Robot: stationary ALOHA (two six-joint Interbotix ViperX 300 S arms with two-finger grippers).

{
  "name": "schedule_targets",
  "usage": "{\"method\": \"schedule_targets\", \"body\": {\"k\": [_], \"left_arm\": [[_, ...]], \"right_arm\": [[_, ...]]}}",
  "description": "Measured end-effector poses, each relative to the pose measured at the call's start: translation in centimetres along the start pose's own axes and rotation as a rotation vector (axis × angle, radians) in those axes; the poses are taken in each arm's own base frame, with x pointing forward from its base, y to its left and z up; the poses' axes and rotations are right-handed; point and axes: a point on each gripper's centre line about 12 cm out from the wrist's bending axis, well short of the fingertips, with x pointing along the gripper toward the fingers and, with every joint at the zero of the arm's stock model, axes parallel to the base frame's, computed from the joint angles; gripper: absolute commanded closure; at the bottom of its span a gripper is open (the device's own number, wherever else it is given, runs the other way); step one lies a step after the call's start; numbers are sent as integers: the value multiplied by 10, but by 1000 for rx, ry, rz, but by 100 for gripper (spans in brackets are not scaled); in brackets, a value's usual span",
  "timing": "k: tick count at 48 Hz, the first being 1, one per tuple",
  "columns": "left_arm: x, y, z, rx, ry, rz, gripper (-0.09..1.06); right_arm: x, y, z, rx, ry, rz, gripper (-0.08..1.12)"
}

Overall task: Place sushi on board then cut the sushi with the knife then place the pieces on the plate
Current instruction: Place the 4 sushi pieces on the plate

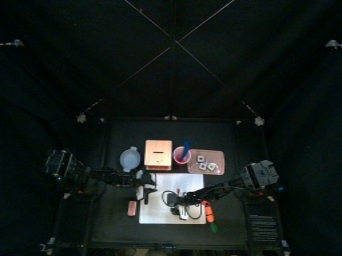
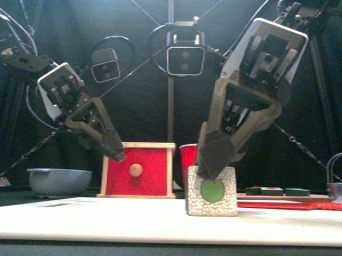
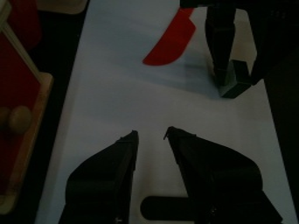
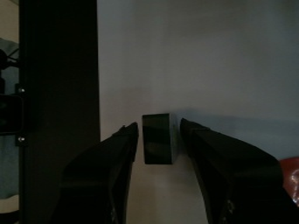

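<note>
The right gripper (image 2: 211, 178) is closing on a sushi piece (image 2: 211, 196) standing on the white cutting board (image 2: 94, 216), a little right of its middle. A skewed grip could topple the piece or drag it toward the board's nearby edge. The left gripper (image 3: 151, 135) hangs empty, jaws slightly apart, over bare board at the left. The red knife (image 3: 173, 42) lies close to the right gripper, so reaching for it risks a collision.

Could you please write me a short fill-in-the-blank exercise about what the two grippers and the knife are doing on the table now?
1. The right gripper is closing on a ____ piece that stands on the white board.
2. The left gripper hovers over the board and holds ____.
3. The knife lying on the board is ____ in colour.

Missing words: sushi; nothing; red.
</note>
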Motion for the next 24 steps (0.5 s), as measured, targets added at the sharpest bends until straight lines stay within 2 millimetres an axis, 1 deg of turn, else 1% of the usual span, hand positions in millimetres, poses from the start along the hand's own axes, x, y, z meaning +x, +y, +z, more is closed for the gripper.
{"method": "schedule_targets", "body": {"k": [10,15,20,24], "left_arm": [[0,0,0,-1,2,0,22],[0,0,0,-1,2,0,22],[0,0,0,-1,1,1,22],[0,0,0,0,2,0,22]], "right_arm": [[3,-2,-2,-17,9,-5,45],[2,-4,-1,-17,7,-9,46],[-8,-13,-2,2,22,-17,45],[-28,-25,0,32,14,-28,45]]}}
